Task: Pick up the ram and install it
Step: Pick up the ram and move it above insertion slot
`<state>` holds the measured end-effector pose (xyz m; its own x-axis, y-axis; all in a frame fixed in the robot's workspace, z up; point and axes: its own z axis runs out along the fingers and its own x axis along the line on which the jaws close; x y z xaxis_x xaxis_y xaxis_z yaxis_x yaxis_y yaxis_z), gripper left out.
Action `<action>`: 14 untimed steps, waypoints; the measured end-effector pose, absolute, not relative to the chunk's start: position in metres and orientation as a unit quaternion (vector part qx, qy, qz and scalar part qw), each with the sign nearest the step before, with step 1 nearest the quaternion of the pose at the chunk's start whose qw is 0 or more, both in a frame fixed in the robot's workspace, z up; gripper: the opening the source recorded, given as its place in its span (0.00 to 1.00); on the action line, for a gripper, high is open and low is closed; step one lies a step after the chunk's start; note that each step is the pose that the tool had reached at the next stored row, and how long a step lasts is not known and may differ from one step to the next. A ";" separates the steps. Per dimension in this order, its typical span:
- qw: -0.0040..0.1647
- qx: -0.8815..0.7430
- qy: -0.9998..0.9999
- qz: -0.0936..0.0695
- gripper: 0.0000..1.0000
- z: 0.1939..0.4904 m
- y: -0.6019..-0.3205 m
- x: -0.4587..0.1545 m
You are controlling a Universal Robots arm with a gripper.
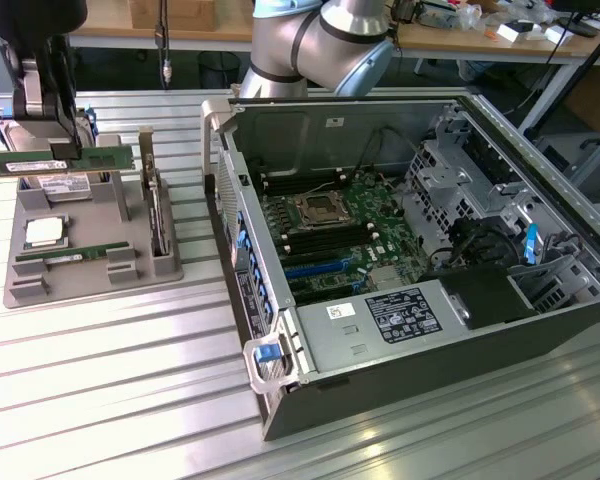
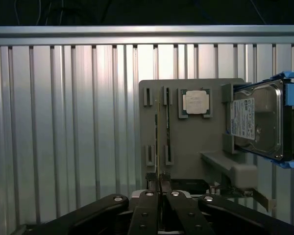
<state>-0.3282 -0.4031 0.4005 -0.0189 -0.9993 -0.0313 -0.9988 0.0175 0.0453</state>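
Gripping ram (image 1: 100, 156), clamped edge-on between fingers (image 2: 148, 205)

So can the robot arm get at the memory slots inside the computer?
Probably yes. The fingers hold the ram, the computer case has its side off, and nothing covers the memory slots from above.

Robotics lab: aluminium-profile bench (image 1: 110, 390), open computer case (image 1: 460, 365).

Two ram sticks (image 1: 65, 160) (image 1: 62, 257), one CPU (image 1: 42, 232), one hard drive (image 2: 257, 122) and one upright card (image 1: 156, 210), all at one grey holder (image 1: 130, 265) on the bench's (image 1: 130, 400) left; one open computer case (image 1: 540, 330) on the right.
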 end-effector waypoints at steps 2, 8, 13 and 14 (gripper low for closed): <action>0.005 0.700 -0.713 -0.027 0.12 0.400 -0.403 -0.324; 0.005 0.700 -0.713 -0.027 0.12 0.401 -0.403 -0.309; 0.005 0.700 -0.713 -0.027 0.12 0.401 -0.403 -0.299; 0.005 0.700 -0.713 -0.027 0.12 0.401 -0.403 -0.296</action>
